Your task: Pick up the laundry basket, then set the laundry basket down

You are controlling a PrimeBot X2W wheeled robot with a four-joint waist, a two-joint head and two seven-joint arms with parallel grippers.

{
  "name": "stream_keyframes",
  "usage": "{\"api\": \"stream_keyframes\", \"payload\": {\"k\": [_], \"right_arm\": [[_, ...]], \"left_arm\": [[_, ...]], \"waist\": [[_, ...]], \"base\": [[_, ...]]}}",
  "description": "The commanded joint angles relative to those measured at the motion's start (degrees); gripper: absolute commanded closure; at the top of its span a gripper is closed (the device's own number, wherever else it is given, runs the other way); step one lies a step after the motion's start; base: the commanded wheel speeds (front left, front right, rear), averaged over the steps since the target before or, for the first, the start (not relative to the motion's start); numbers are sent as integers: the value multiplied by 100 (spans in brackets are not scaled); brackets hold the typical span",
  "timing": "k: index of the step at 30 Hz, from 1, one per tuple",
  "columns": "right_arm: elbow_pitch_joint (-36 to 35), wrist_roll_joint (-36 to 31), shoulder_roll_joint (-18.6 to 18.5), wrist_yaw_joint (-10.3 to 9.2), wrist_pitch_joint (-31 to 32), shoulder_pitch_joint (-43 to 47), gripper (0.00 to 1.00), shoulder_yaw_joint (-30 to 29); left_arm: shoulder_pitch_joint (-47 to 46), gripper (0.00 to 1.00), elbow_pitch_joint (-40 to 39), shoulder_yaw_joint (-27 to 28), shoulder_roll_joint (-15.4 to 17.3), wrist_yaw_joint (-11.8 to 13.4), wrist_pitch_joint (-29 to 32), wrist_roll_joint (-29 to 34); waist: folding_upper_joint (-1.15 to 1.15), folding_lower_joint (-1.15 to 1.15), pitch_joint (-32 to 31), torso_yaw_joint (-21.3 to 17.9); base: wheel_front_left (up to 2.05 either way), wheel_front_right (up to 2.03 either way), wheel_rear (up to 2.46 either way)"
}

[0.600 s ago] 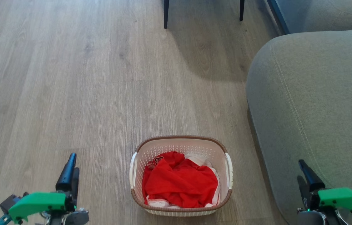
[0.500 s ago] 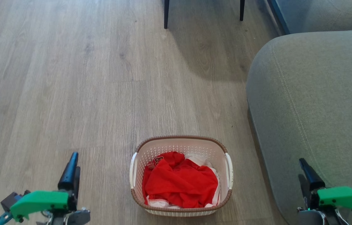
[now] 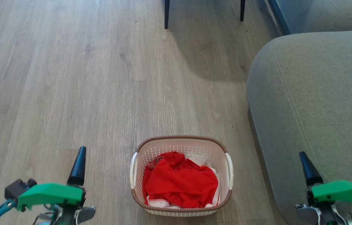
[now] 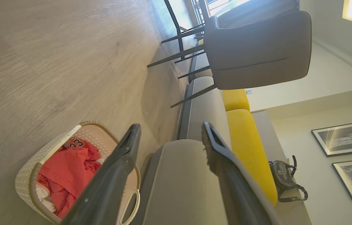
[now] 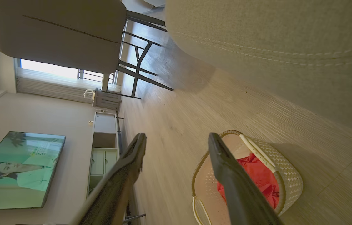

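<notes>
Left gripper (image 4: 171,131): the 2 fingers stand parted, with nothing between them. In the head view the left gripper (image 3: 79,164) sits edge-on at lower left, pointing forward over the floor (image 3: 85,93).

Right gripper (image 5: 177,140): the 2 fingers are likewise spread and empty. In the head view the right gripper (image 3: 307,168) sits at lower right, in front of the grey sofa (image 3: 313,109).

The laundry basket (image 3: 181,137) stands upright on the floor between the 2 grippers, touching neither. It lies to the right of the left fingers and to the left of the right fingers. The left wrist view has the laundry basket (image 4: 26,179) low and off to one side, behind 1 finger. The right wrist view has the laundry basket (image 5: 290,176) partly hidden by 1 finger. A red garment (image 3: 180,184) fills the bottom.

Key relation: the 2 white handles sit on the sides that face the arms, the left handle (image 3: 132,170) toward the left gripper and the right handle (image 3: 230,170) toward the right. We cannot tell which basket axis is longer. Both sets of fingers point forward, parallel to those handles.

We judge the left gripper slightly nearer its handle. The right side is tighter, since the sofa lies just beside the basket. The pickup is not yet begun, and each arm likely needs to swing inward.
</notes>
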Motion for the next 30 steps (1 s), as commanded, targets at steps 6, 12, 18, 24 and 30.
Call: {"api": "stream_keyframes", "payload": {"k": [6, 12, 18, 24, 30], "right_arm": [[-362, -623, -57, -3, -167, -215, 0, 142], [-484, -1220, -62, -4, -268, -203, 0, 264], [-615, -1845, -68, -4, -386, -179, 0, 364], [-689, -2238, -71, -4, -469, -155, 0, 443], [-701, -2737, -76, -5, -570, -109, 0, 572]], "left_arm": [[-313, 0, -379, -51, 36, 118, -152, 751], [-306, 0, -455, -161, 38, 176, -254, 1444], [-279, 0, -513, -284, 83, 262, -374, 2209], [-236, 0, -533, -393, 160, 377, -458, 2684], [-167, 0, -505, -538, 253, 501, -561, 3153]], "waist": [[0, 0, -8, 4], [0, 0, -13, 8], [0, 0, -25, 9], [0, 0, -42, 5], [0, 0, -72, 9]], "base": [[0, 0, 0], [0, 0, 0], [0, 0, 0], [0, 0, 0], [0, 0, 0]]}}
